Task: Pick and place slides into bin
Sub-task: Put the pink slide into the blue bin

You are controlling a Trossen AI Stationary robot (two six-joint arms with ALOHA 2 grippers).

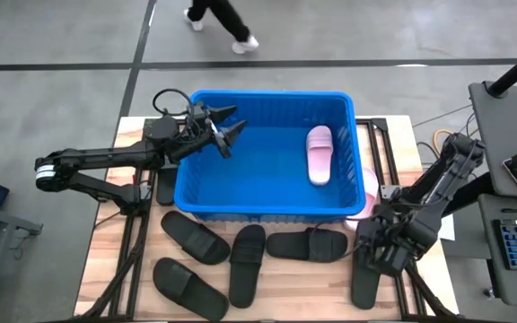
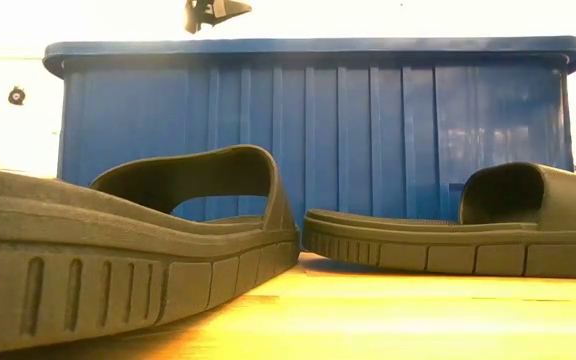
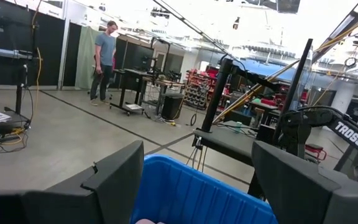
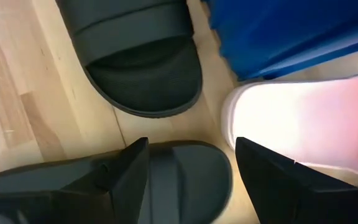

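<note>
Low view glares blown-out behind the bin; near slides blurred

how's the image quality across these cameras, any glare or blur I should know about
Low view: the background above the blue bin is blown out to white, and the nearest black slide is soft and looming. Left wrist view: bright ceiling lights wash out the top. Right wrist view: the pink slide is overexposed, and the fingers are blurred. High view: evenly lit and sharp.
</note>
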